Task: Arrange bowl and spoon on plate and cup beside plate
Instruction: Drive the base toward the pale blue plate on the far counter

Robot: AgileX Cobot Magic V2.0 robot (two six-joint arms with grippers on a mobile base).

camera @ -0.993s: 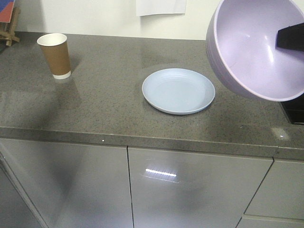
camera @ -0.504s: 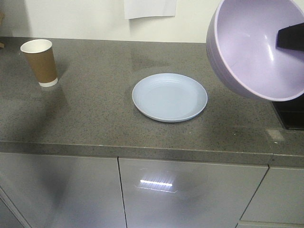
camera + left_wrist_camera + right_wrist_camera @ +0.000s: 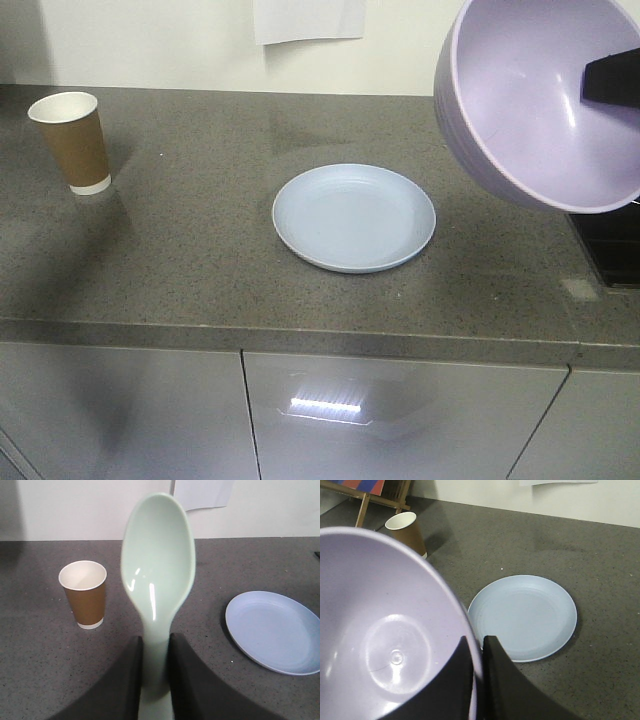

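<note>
Checking the right claw (image 3: 477,652) first: what has it got? (M.)

It is pinching the rim of the lavender bowl (image 3: 385,645), one finger inside the wall and one outside. The bowl hangs off that pinch, tilted and clear of the countertop (image 3: 200,250). My reading is that a smooth bowl far wider than the claw offers no other purchase, and a rim hold leaves the base free for setting down. (R.)

Where is the pale blue plate (image 3: 354,218) from that claw? (M.)

Just past its fingertips, lower down and a little to their right. It lies flat and bare on the countertop, so I'd judge the bowl goes down first. The tilt would have to be levelled out, or the bowl lands on its edge. (R.)

And the left claw (image 3: 155,652)? (M.)

It is closed on the handle of the mint-green spoon (image 3: 158,555), with the head pointing straight out ahead of the fingers and the hollow side facing up. Held by the handle, the head can presumably be laid down without the fingers touching anything else. (R.)

Where is the brown paper cup (image 3: 83,595)? (M.)

Ahead of the left claw and to its left, upright on the countertop. The plate sits ahead to that claw's right, well apart from the cup. Neither claw is free for the cup now, so that step looks last. (R.)
</note>
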